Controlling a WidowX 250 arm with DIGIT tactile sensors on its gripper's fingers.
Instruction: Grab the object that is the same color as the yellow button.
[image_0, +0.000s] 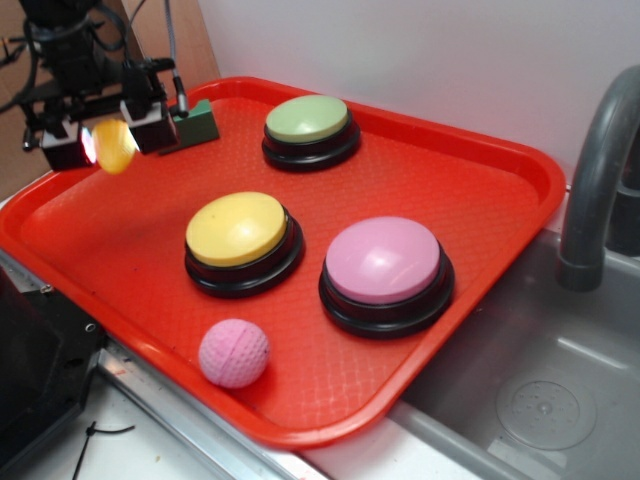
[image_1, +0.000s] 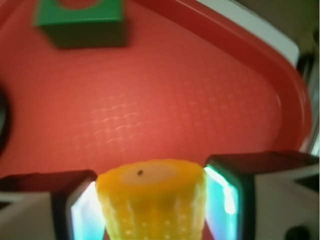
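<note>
Gripper (image_0: 112, 140) clamps the yellow corn toy (image_1: 152, 202), its lower end cut off.

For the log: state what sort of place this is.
Probably a toy kitchen counter in a lab: a grey faucet over a grey sink basin, beside a red plastic tray holding big round push buttons.

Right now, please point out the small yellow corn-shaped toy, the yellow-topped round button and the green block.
small yellow ridged plastic corn toy (image_1: 152, 200): wrist view, ridged side.
large yellow-domed round button (image_0: 237, 227): exterior view, dome centre.
green block (image_1: 80, 20): wrist view, front face.
</note>
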